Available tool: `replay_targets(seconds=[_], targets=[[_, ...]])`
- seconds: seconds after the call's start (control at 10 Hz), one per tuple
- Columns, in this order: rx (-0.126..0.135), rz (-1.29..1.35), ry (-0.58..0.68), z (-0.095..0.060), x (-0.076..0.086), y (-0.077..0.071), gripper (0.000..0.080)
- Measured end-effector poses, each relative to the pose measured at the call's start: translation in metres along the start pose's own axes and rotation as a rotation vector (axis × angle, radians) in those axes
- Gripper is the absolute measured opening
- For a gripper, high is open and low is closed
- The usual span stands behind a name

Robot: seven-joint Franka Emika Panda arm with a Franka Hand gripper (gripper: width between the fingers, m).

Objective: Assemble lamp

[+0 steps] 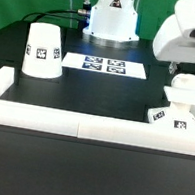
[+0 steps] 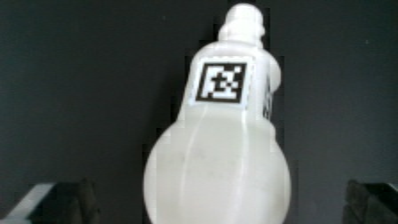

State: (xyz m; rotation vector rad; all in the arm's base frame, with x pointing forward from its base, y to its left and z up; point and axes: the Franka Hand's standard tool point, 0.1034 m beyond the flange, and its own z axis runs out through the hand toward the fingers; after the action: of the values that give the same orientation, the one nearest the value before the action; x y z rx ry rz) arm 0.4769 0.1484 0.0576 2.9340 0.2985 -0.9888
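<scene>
Gripper [image 2: 214, 204] wide open. Dark fingers [image 2: 54, 200] stand either side of the bulb's [image 2: 217, 140] round head, clear of it, holding nothing. Bulb near the counter's edge on the exterior view's right; the wrist view shows most of its length against bare black counter. Base [image 1: 170, 119] just in front, by the front wall strip [image 1: 81, 129]. Shade [image 1: 42, 50] upright toward the opposite edge. Marker board [image 1: 102, 64] mid-counter, toward the back edge.
</scene>
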Motion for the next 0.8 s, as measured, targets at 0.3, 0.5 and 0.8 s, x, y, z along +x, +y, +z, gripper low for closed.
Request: replay_targets(seconds=[0.3, 0.5, 0.8], targets=[[-0.001, -0.003, -0.184, 0.005, -0.001, 0.0, 0.0698], [-0.001, -0.006, -0.331, 0.013, -0.001, 0.001, 0.0698], [0.002, -0.008, -0.321, 0.017, 0.006, 0.001, 0.0698]])
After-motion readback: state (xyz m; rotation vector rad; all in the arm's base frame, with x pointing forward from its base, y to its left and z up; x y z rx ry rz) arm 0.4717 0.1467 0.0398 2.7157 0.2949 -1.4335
